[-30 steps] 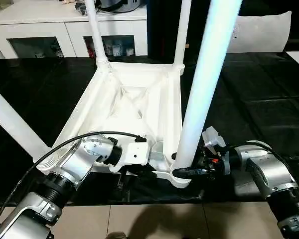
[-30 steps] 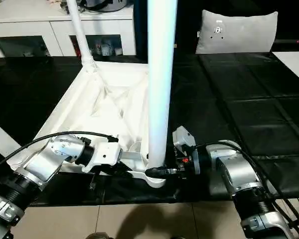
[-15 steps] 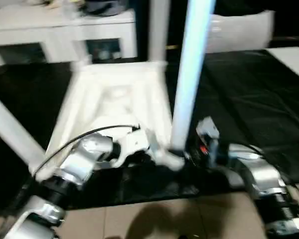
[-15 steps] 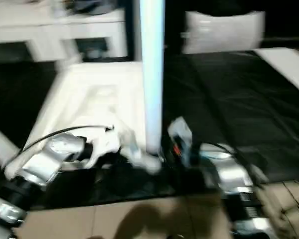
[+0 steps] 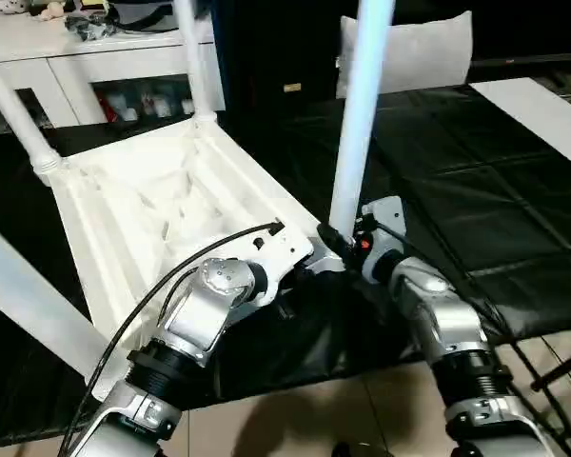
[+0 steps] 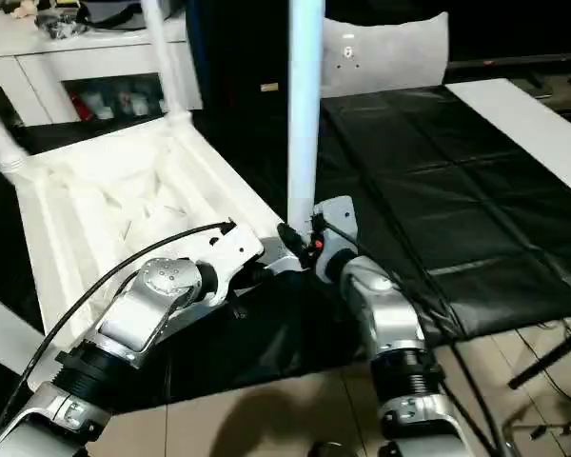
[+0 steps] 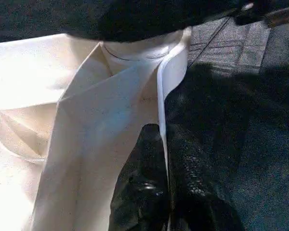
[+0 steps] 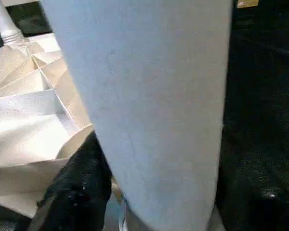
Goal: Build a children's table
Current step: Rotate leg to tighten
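Children's table (image 5: 162,205) lies upside down on the black-covered counter (image 5: 476,190), ribbed underside up, its near corner at the counter's front edge. Left gripper (image 7: 166,192) has its jaws clamped on the thin rim of the top beside that corner's socket. Right gripper (image 8: 149,202) has its jaws closed around the base of the upright leg (image 5: 360,114) there. Farther back, more legs rise before a white cabinet (image 5: 86,67)

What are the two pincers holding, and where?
Left pincer: the tabletop by its edge wall near a corner. Right pincer: the near leg at its base.
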You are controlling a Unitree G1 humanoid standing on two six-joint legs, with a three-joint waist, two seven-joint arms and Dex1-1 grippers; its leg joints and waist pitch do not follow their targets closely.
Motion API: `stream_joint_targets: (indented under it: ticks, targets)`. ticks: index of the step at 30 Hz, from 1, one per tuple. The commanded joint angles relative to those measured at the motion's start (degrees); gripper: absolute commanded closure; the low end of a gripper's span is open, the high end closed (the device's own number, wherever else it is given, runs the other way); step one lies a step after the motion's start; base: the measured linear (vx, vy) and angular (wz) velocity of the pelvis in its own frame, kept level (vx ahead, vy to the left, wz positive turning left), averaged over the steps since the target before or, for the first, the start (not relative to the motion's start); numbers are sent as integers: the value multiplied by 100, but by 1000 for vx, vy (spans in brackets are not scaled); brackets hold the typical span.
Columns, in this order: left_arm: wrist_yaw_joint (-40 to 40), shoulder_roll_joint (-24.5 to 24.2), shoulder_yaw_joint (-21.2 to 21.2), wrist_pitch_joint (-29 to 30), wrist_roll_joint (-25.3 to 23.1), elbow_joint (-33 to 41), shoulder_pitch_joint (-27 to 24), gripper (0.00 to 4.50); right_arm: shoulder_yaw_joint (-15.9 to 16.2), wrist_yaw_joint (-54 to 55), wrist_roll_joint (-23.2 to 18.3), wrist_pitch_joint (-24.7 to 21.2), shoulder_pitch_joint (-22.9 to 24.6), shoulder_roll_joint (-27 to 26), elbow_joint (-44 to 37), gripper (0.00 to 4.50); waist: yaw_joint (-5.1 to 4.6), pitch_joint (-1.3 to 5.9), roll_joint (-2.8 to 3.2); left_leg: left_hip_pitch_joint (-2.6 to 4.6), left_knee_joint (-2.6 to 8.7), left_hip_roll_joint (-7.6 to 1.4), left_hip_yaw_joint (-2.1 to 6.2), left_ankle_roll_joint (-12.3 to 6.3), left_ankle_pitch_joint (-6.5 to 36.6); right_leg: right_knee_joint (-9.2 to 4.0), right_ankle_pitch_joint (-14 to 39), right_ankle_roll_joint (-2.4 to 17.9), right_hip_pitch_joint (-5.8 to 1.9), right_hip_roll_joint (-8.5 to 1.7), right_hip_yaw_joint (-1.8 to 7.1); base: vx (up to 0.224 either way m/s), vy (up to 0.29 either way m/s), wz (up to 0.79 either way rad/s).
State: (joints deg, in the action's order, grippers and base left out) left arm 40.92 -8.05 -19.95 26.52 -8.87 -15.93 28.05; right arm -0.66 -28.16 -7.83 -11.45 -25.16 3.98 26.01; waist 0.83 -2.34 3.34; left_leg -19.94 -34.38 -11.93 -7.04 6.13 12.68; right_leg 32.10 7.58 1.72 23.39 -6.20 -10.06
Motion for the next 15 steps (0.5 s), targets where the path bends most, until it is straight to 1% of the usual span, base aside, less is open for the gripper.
stream_joint_targets:
  ticks: [1,2,3,4,5,7,8,9,10,11,12,13,14,15]
  targets:
    - [59,55,-139,-248,31,305,151,450,266,-472,-175,-19,144,-72,-37,127,86,426,-13,-144,347,-35,-92,-679,433,-308,1463,813,-468,-257,303,0,0,0]
    - [95,-14,-124,-325,12,267,150,450,268,-688,-223,9,210,58,-128,122,115,425,-3,-138,344,-42,-90,-734,376,-295,1324,847,-467,-241,305,0,0,0]
    - [146,-94,-117,-403,5,213,153,450,273,-918,-271,50,279,203,-219,122,128,424,-9,-133,344,-47,-96,-756,379,-291,1296,867,-465,-238,310,0,0,0]
    - [206,-160,-119,-478,7,167,157,450,275,-1102,-313,70,330,321,-290,102,174,428,-2,-121,340,-43,-97,-782,371,-291,1272,878,-467,-237,313,0,0,0]
    - [246,-197,-125,-527,14,149,156,450,277,-1185,-326,77,353,382,-318,91,197,418,-3,-114,346,-53,-107,-787,405,-288,1315,892,-462,-242,324,0,0,0]
    - [520,-437,-159,-800,56,35,145,450,276,-1752,-421,105,494,803,-499,85,231,404,-4,-114,358,-52,-111,-761,522,-310,1490,851,-462,-241,320,0,0,0]
    - [608,-517,-170,-877,69,3,140,450,270,-1938,-454,107,541,946,-561,65,266,399,-6,-97,361,-54,-118,-746,628,-338,1637,785,-459,-239,320,0,0,0]
    - [708,-604,-182,-931,77,-42,138,450,266,-2161,-496,108,586,1112,-621,65,283,401,-8,-101,360,-58,-119,-724,647,-329,1656,775,-459,-245,328,0,0,0]
    - [777,-664,-196,-971,79,-71,136,450,271,-2306,-521,132,614,1220,-660,54,298,395,-15,-100,372,-56,-116,-707,706,-341,1727,751,-457,-239,322,0,0,0]
    - [919,-765,-236,-1103,83,-116,130,450,270,-2499,-553,135,636,1374,-692,48,311,388,-9,-93,374,-52,-119,-690,762,-364,1836,717,-448,-241,317,0,0,0]
    - [1037,-849,-266,-1168,88,-134,121,450,268,-2630,-566,143,648,1494,-716,37,311,388,-17,-93,375,-52,-118,-676,791,-364,1884,693,-449,-239,317,0,0,0]
    - [1258,-989,-326,-1333,103,-154,103,450,260,-2823,-566,193,651,1663,-720,37,318,391,-14,-92,381,-59,-108,-658,816,-362,1919,688,-447,-244,319,0,0,0]
    - [1550,-1159,-396,-1495,139,-164,78,450,265,-3099,-590,180,646,1869,-735,22,322,391,-15,-91,381,-57,-108,-648,848,-361,1932,686,-447,-241,321,0,0,0]
    - [1582,-1179,-404,-1509,143,-167,76,450,268,-3136,-595,177,646,1894,-739,11,324,390,-13,-89,381,-64,-111,-638,840,-353,1900,708,-442,-244,329,0,0,0]
